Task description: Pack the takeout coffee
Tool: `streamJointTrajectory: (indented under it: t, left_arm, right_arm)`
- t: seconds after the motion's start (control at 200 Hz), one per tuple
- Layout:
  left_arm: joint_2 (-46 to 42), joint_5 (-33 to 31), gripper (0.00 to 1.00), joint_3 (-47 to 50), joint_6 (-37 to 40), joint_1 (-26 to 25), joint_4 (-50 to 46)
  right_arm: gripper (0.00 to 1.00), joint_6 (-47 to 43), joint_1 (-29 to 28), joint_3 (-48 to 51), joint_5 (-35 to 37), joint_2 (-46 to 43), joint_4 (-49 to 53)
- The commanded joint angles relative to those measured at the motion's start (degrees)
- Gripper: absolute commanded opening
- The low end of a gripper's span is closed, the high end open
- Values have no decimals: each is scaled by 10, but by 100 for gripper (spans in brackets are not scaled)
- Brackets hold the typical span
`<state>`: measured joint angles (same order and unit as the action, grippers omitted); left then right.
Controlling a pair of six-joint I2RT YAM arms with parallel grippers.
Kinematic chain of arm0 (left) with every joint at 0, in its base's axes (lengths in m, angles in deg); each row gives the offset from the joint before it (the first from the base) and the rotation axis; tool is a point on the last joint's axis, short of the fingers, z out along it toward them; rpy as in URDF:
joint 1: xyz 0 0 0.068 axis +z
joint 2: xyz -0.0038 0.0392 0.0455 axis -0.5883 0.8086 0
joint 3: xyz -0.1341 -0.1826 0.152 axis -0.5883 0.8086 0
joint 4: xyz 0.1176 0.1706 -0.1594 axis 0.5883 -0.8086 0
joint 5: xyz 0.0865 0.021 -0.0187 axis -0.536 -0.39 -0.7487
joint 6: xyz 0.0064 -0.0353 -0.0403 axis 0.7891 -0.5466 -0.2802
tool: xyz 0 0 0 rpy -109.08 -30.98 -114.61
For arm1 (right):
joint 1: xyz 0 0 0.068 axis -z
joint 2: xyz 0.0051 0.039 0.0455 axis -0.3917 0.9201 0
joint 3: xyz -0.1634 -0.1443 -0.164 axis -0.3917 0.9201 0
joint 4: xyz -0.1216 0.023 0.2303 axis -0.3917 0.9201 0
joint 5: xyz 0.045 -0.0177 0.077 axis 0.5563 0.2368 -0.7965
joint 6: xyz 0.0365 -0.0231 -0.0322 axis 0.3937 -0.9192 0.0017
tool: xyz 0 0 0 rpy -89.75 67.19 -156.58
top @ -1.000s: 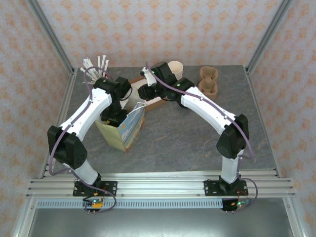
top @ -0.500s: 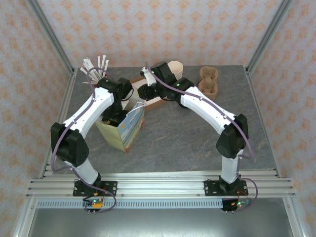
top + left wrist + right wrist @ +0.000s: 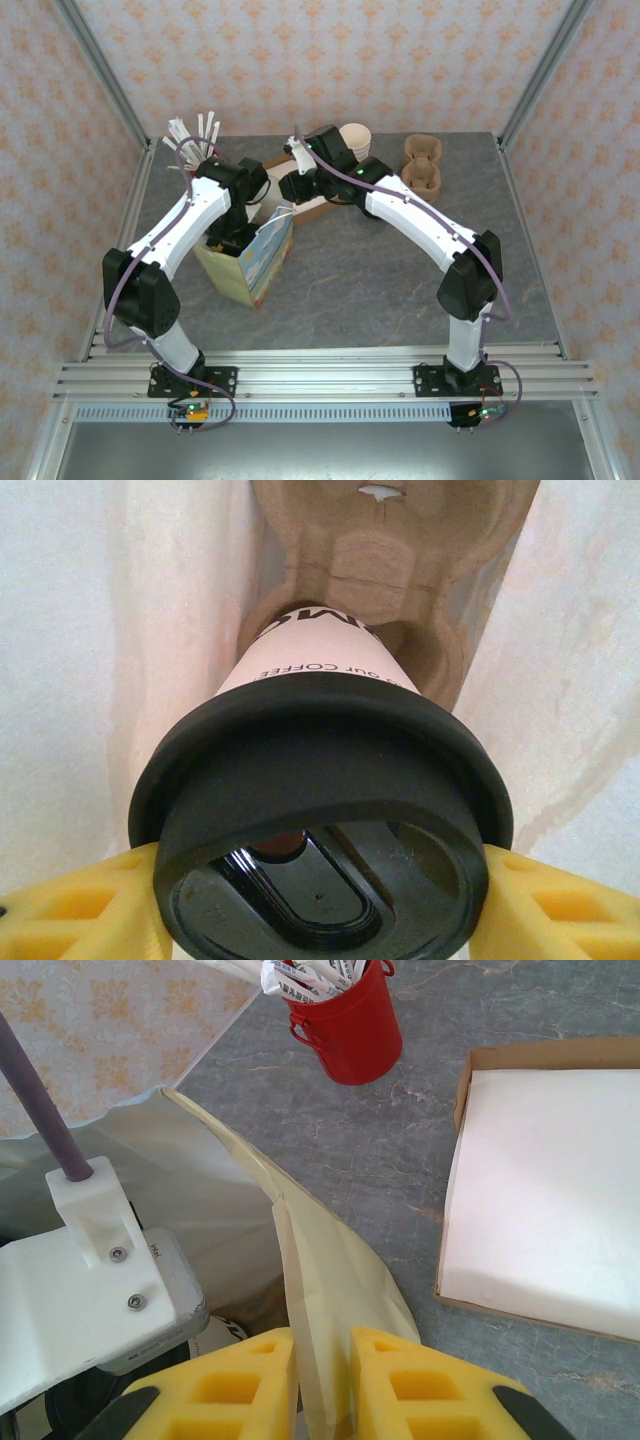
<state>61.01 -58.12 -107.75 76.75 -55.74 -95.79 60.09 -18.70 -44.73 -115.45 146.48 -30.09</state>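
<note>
My left jaws hold the coffee cup (image 3: 320, 675) at its smooth, round black lid (image 3: 320, 780), with a yellow foam pad (image 3: 60, 905) on either side. The tapered cream cup sits inside the paper bag (image 3: 250, 262), between crinkled white walls, its base down at a moulded pulp carrier (image 3: 400, 540). My right jaws are narrow, pinching the bag's thin cream rim (image 3: 310, 1280). Beyond it a glossy red bucket (image 3: 350, 1020) and a flat cardboard tray (image 3: 550, 1053) stand on the grey marbled tabletop (image 3: 400, 1150).
</note>
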Motion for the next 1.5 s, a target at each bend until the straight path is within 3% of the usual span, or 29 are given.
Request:
streamJointTrajectory:
  t: [0.0, 1.496]
  left_arm:
    - [5, 6, 31, 2, 10, 3, 22]
    - [-15, 13, 30, -16, 27, 3, -11]
  right_arm:
    - [21, -6, -4, -8, 13, 12, 28]
    - [21, -5, -4, -12, 12, 15, 28]
